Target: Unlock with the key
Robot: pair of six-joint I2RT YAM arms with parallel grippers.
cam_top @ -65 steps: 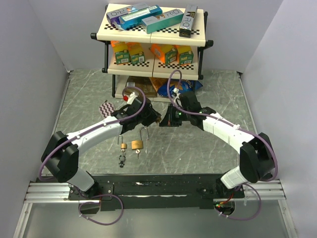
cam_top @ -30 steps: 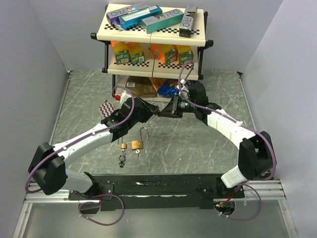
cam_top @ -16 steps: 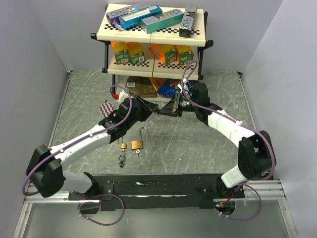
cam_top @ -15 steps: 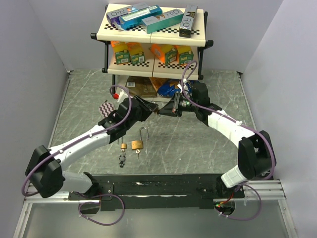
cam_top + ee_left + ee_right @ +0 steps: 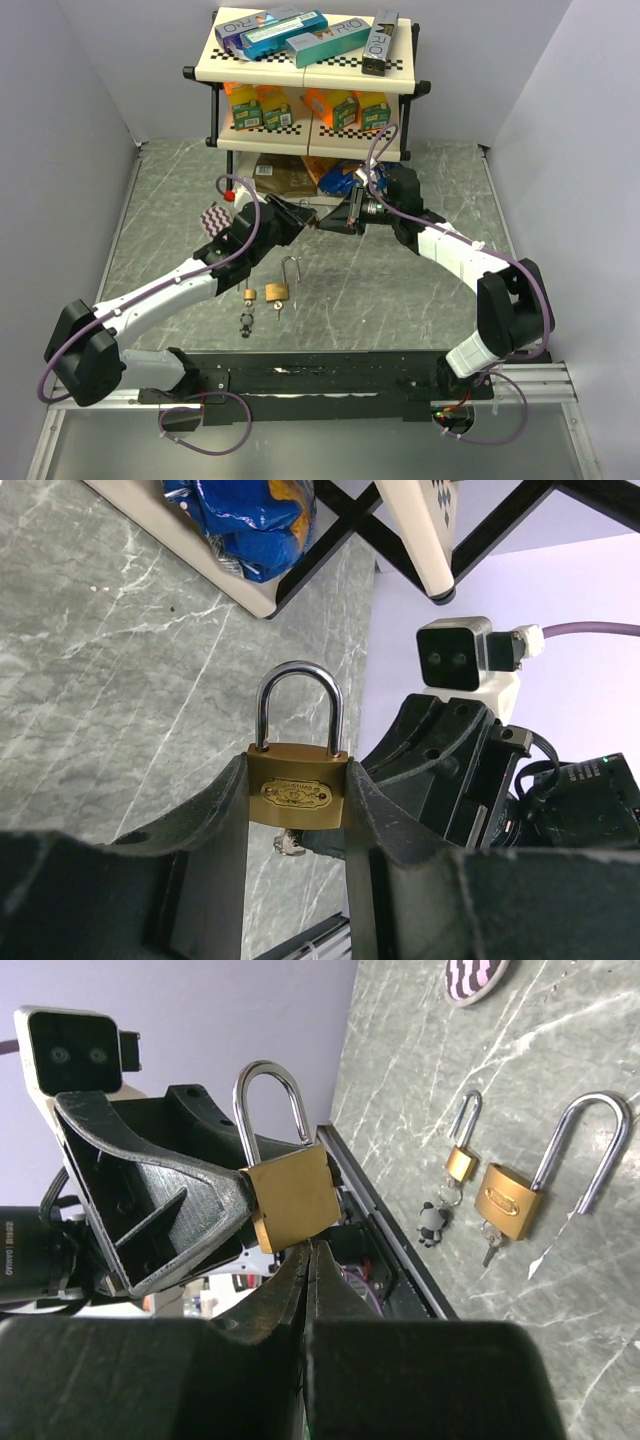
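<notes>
Left wrist view shows the left pincer (image 5: 296, 772) pinching a brass padlock (image 5: 297, 792) by its sides, up in the air, loop shut. The right pincer (image 5: 308, 1256) is pressed together, tips just under it. A big padlock (image 5: 510, 1200) and a small padlock (image 5: 460, 1163), loops open, lie on the bench (image 5: 400, 290).

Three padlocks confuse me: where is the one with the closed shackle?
The closed padlock is clamped in the left gripper above the table, just before the shelf in the top view, right gripper at its underside.
</notes>
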